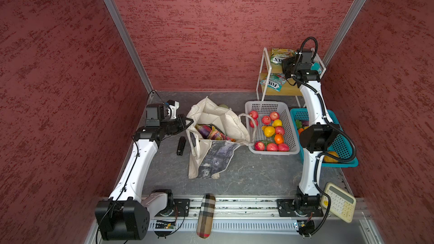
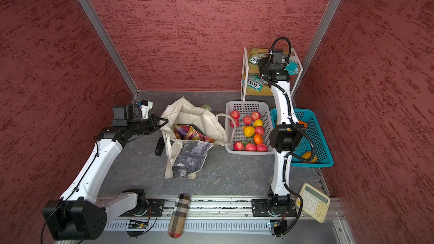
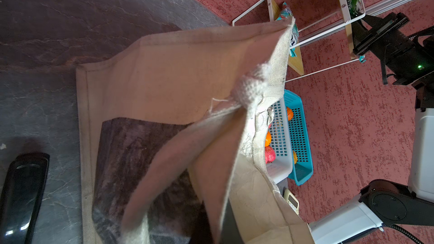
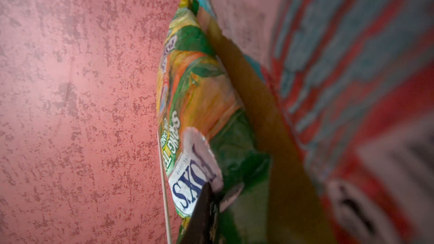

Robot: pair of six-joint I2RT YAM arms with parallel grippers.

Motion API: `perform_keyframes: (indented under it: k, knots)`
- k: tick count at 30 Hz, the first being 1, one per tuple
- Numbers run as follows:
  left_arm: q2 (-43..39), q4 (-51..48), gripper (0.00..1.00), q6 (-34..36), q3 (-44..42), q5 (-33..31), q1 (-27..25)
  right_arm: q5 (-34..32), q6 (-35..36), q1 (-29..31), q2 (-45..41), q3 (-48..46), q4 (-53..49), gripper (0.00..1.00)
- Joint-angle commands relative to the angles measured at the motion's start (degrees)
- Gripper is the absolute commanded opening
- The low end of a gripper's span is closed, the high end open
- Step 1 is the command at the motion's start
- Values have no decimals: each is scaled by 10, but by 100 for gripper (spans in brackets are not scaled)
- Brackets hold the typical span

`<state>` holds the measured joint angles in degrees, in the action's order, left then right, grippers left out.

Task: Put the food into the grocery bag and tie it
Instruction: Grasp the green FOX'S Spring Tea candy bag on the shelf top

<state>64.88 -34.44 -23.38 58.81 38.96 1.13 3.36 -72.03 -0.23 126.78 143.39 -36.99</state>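
Observation:
The cream grocery bag [image 1: 218, 118] [image 2: 195, 116] slumps open on the grey table, its printed side facing the front. Food [image 1: 209, 132] [image 2: 185, 131], purple and red, lies inside it. My left gripper [image 1: 187, 122] [image 2: 164, 122] is shut on the bag's left rim; in the left wrist view the fingertips show on either side of the bag's cloth [image 3: 187, 71]. My right gripper [image 1: 289, 64] [image 2: 263, 63] reaches onto the rack's top shelf. It is shut [image 4: 216, 193] on the edge of a green and orange FOX'S packet [image 4: 204, 95] [image 1: 279, 56].
A white wire rack [image 1: 265, 76] holds a teal FOX'S packet [image 1: 273, 83] on its lower shelf. A white basket [image 1: 263, 109] of fruit and a blue basket [image 1: 342, 146] stand right of the bag. A black object [image 1: 181, 146] lies left of it. A calculator [image 1: 339, 201] and plaid case [image 1: 206, 214] rest at the front.

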Motion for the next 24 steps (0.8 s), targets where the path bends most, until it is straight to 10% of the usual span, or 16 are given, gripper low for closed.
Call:
perform_keyframes:
  k: [1,24]
  knots:
    - [-2,24,0,4,-4,5,9,-6,-13,-3,0,9,29,0]
    - [-4,38,0,-6,-12,23,18,105,-10,4,-75,119,279,0]
